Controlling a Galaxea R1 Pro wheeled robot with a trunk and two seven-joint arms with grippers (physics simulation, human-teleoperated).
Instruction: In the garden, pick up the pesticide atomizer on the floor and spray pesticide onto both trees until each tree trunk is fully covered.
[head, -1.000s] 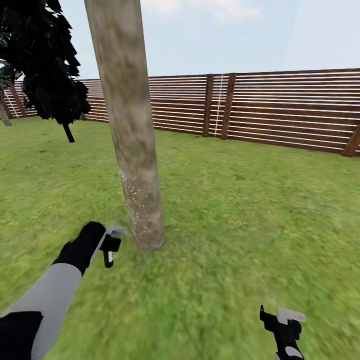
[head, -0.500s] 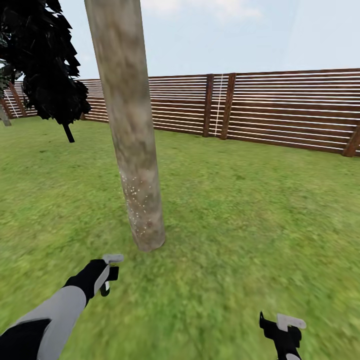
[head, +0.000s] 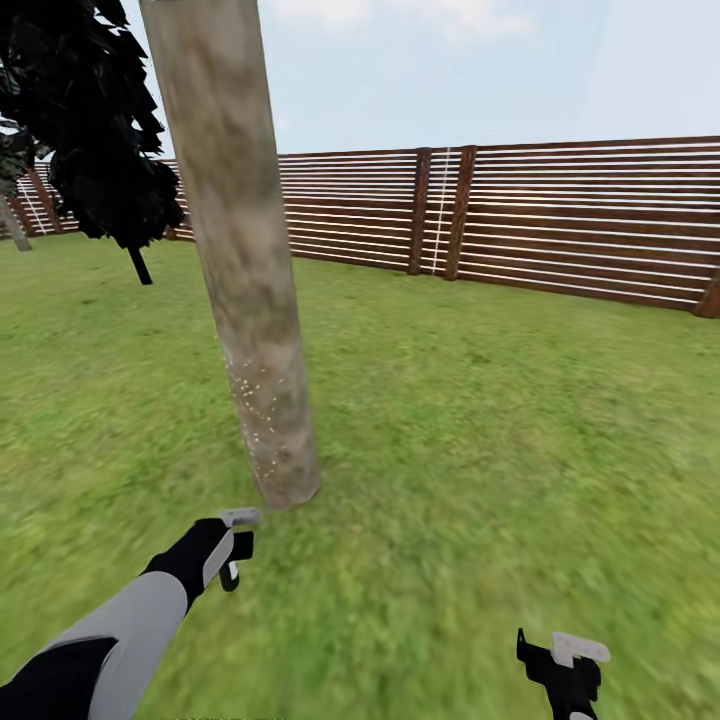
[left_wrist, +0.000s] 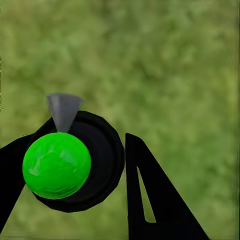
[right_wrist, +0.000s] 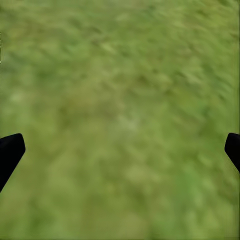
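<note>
**Atomizer in the left gripper, low beside the speckled trunk**

The pesticide atomizer (left_wrist: 67, 162) sits between the left gripper's black fingers (left_wrist: 150, 195) in the left wrist view, seen end-on: a bright green round face on a black round body, with a pale grey cone poking out past it. Both fingers press against the bottle's sides, so the left gripper (head: 232, 550) is closed on it. What is inside the bottle cannot be told from here. In the head view only a small pale grey and white piece shows at that gripper, held low over the floor (head: 480, 450), near the foot of the tree trunk (head: 240, 260) and not touching it.

That trunk stands just ahead and left of centre, thick, pale and mottled, leaning slightly. Its lower part carries a scatter of tiny white specks; higher up the bark looks bare of them.

Over on the other side, the right gripper (head: 565, 672) hangs low at the picture's bottom edge, well apart from the trunk. Its wrist view shows the two black fingertips (right_wrist: 11, 152) at opposite edges, spread wide with just blurred grass between them.

Behind, a thin-trunked black tree (head: 95, 130) stands far left, and the brown slatted wooden fence (head: 560, 220) runs along the lawn under a pale blue sky.
</note>
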